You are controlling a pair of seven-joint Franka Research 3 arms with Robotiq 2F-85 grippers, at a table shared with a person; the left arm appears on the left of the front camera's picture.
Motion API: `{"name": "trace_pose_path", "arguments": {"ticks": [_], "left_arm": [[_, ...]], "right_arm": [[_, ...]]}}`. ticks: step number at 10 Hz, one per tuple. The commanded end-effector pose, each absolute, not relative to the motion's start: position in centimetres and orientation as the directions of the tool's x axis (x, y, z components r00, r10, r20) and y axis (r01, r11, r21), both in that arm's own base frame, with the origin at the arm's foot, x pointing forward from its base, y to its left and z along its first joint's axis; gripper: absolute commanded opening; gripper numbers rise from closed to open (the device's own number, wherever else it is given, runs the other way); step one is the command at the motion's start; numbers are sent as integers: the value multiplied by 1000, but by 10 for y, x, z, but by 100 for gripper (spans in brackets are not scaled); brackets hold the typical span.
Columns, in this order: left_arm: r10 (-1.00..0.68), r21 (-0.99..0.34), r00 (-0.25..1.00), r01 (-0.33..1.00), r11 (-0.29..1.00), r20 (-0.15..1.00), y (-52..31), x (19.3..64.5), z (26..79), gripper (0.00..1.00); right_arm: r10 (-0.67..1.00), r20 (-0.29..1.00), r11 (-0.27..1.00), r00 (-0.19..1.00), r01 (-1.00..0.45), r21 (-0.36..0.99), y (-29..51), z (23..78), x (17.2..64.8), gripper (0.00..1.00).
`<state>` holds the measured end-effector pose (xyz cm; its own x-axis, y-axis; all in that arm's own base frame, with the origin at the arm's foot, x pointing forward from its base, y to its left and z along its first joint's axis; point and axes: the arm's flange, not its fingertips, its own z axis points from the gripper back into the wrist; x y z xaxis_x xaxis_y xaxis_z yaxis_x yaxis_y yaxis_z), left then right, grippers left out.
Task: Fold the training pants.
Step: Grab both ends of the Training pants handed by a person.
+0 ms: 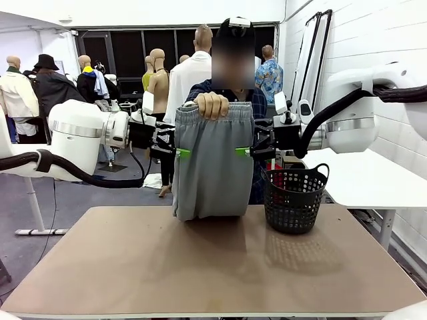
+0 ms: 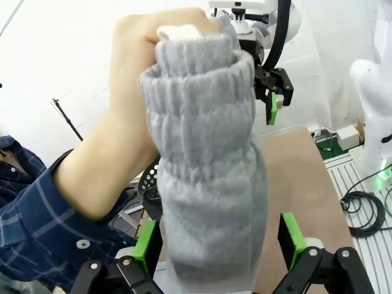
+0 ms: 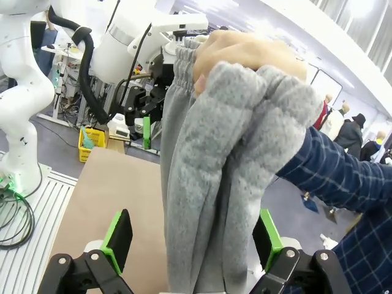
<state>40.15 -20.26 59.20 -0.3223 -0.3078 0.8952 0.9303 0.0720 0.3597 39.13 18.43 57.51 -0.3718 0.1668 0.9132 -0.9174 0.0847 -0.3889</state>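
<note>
Left gripper (image 2: 219,242) and right gripper (image 3: 192,239) straddle the training pants (image 1: 213,170), jaws wide.

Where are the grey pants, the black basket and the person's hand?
training pants (image 1: 212,175), front view, hanging cloth's middle.
black basket (image 1: 293,203), front view, mesh wall.
person's hand (image 1: 212,105), front view, knuckles.

Stands right of centre on tan bench (image 1: 200,273): black mesh basket (image 1: 293,208), handles raised. White side table (image 1: 373,180) at right edge. In right wrist view, yellow crate (image 3: 90,142) centre left, black cable (image 3: 12,222) coiled lower left.
</note>
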Motion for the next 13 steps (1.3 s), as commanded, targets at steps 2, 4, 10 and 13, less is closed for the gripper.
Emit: {"name": "trace_pose_path", "arguments": {"ticks": [2, 4, 10, 13], "left_arm": [[-240, 313, -288, 947, 70, 927, -205, 398, 599, 100], [-208, 299, -279, 952, 68, 937, -209, 399, 599, 100], [-183, 299, -277, 948, 107, 943, -227, 413, 600, 100], [-168, 274, -255, 957, 99, 952, -221, 417, 598, 62]], "right_arm": [[106, 924, 89, -368, -922, -377, 196, 579, 401, 100], [94, 935, 96, -342, -931, -351, 203, 579, 406, 100], [87, 952, 107, -293, -948, -301, 205, 581, 413, 100], [82, 963, 90, -258, -960, -265, 200, 584, 411, 61]]}}
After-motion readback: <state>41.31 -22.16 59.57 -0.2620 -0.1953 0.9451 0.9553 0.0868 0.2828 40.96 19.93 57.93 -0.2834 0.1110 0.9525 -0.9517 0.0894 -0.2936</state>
